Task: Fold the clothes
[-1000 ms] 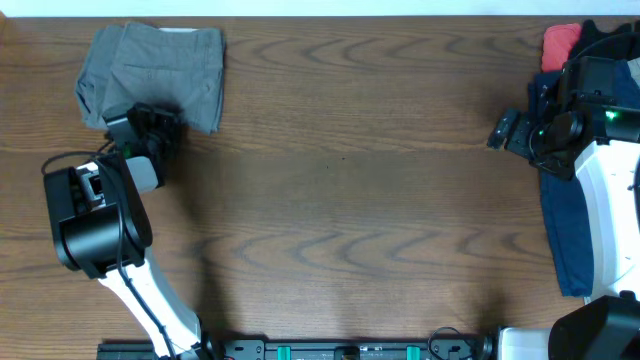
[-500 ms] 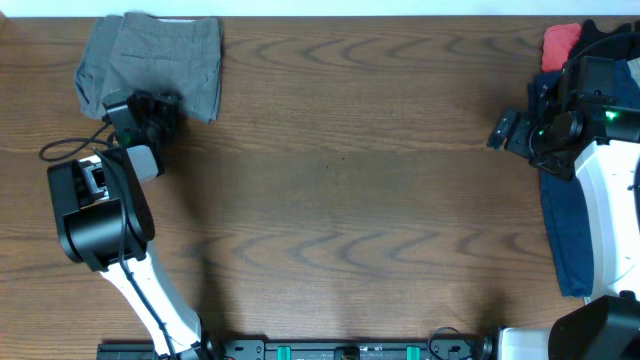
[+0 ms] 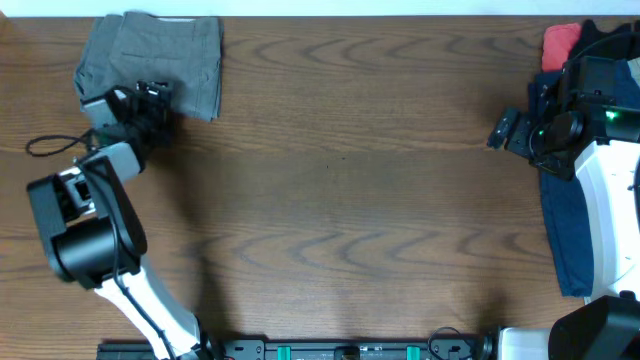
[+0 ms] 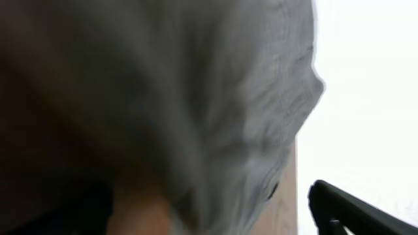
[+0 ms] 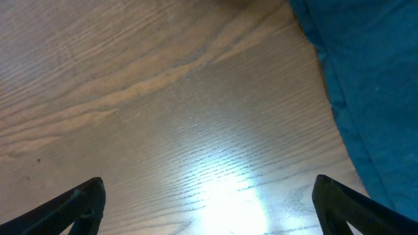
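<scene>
Left pincer (image 3: 153,97) of mine, fingers spread, sits at the near edge of the folded light grey shorts (image 3: 160,50) in the far left corner of the wooden table (image 3: 340,180); my right pincer (image 5: 209,209), also spread, hovers over the wood beside blue cloth (image 5: 366,78).

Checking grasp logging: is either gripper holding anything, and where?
Right gripper: open, holding nothing. Left gripper is at the grey shorts' near edge; it is open, holding nothing.
</scene>
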Tool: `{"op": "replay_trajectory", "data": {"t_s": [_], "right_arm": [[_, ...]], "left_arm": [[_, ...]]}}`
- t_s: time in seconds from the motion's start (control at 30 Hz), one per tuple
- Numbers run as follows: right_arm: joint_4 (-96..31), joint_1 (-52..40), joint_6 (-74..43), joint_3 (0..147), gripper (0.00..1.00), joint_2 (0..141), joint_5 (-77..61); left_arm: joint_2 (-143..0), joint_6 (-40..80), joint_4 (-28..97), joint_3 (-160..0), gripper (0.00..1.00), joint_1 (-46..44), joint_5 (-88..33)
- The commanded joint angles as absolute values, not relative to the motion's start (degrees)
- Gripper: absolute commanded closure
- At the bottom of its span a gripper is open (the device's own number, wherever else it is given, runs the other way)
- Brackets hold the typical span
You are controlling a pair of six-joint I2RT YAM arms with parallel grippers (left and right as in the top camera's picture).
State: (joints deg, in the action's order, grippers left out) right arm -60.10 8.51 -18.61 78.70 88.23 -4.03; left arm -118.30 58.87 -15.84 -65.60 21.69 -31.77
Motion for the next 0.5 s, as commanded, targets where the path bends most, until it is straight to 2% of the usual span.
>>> {"op": "replay_trajectory", "data": {"t_s": [0.0,0.2,0.4,0.47], "right_arm": [[-60.03,8.45,-18.37,78.96,0.01,88.14,-3.44],[-60.03,8.45,-18.37,78.96,0.01,88.12,-3.44],[-60.03,8.45,-18.37,78.96,0.01,88.12,-3.42],[-60.03,8.47,-18.37,78.96,0.01,88.12,-3.44]], "left_arm": [[-115.04,58.5,-9.72,-64.75,0.01,23.11,-32.6],[-105.19,56.03,7.7,-64.75,0.02,23.55,-32.58],[-93.67,38.98,27.33,-64.75,0.01,23.55,-32.58],[-89.93,33.04,34.24,-64.75,0.07,23.55,-32.58]]}}
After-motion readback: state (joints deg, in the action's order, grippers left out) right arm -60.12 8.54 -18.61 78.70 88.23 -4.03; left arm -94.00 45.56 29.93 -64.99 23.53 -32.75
